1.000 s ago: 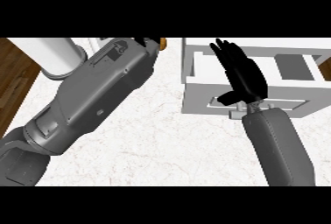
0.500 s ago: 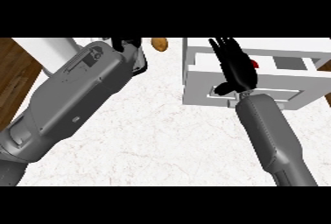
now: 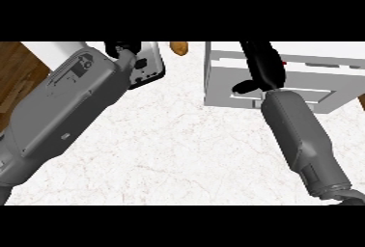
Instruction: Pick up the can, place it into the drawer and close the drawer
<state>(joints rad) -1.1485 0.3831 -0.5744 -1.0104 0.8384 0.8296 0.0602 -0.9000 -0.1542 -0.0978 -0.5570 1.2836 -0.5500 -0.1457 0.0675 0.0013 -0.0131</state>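
The white drawer (image 3: pixel 221 82) juts out from the upper right of the counter, its front panel (image 3: pixel 321 99) facing me. My right hand (image 3: pixel 261 67) lies over it with straight fingers pointing away, their tips cut off by the view's top edge, and the thumb (image 3: pixel 242 87) sticks out to the left. Only a small red patch of the can (image 3: pixel 284 62) shows beside that hand, inside the drawer. My left hand (image 3: pixel 121 48) shows just as a dark bit at the top, at the end of the big grey left forearm (image 3: pixel 64 106).
A white and black appliance (image 3: pixel 148 67) stands right beside my left wrist. An orange-brown item (image 3: pixel 179 47) lies at the top between the appliance and the drawer. Wooden floor (image 3: pixel 14 72) shows past the counter's left edge. White marble counter (image 3: pixel 185 144) fills the middle.
My right hand has slid farther back over the drawer, so its fingertips now leave the view. The left forearm has shifted down and to the left. The red patch sits closer to the hand.
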